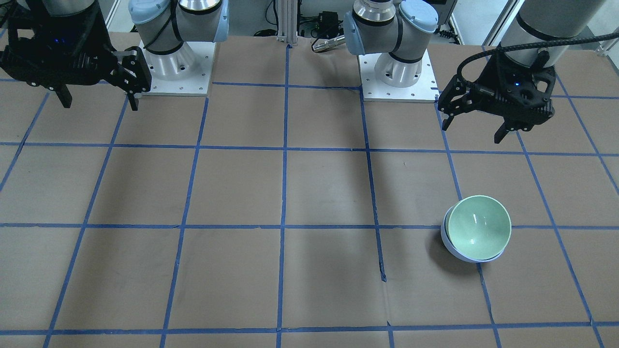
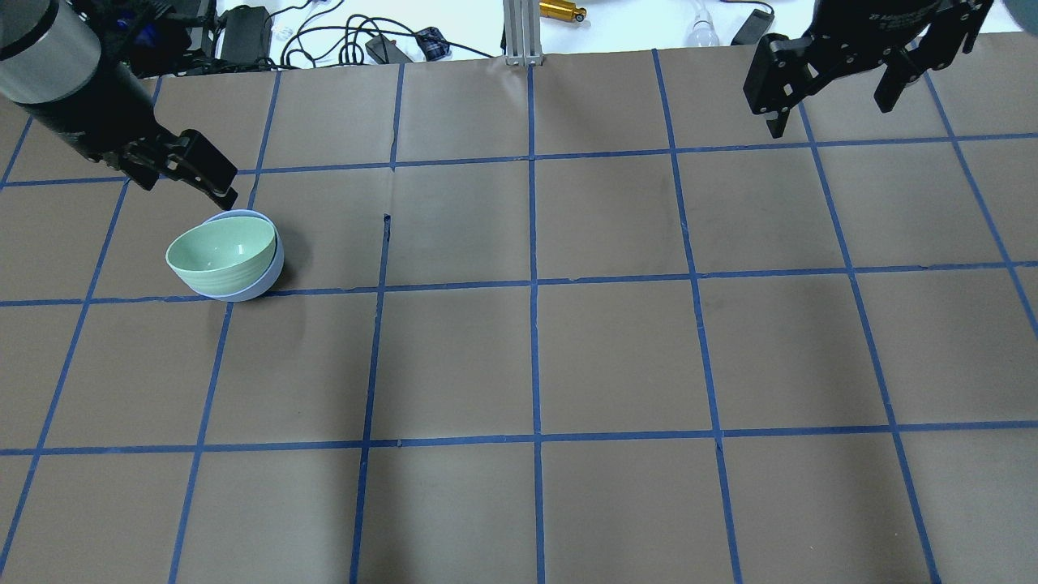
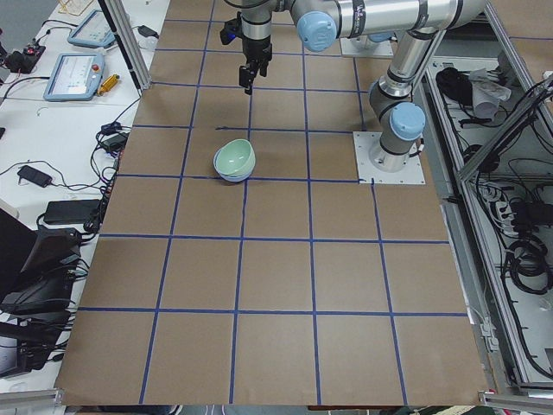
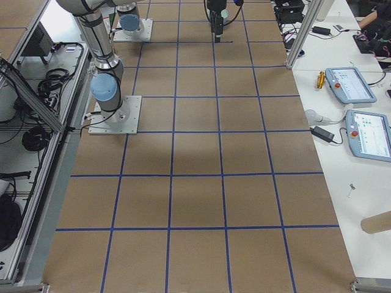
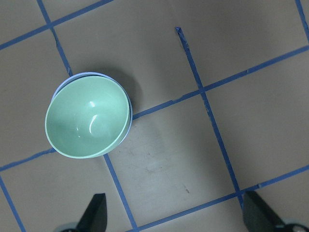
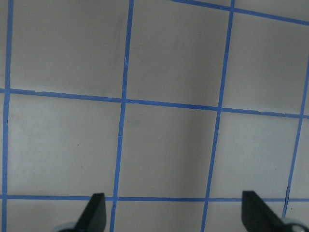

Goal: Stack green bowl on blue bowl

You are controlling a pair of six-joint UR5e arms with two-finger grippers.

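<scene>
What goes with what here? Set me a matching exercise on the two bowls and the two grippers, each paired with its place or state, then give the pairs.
Column one:
1. green bowl
2. blue bowl
3. left gripper
4. right gripper

Column two:
A. open, empty, far from both bowls
B. the lower one of the stack
C. open, empty, close to the bowls
D. nested on top, inside the other bowl

Pairs: 1-D, 2-B, 3-C, 4-A.
</scene>
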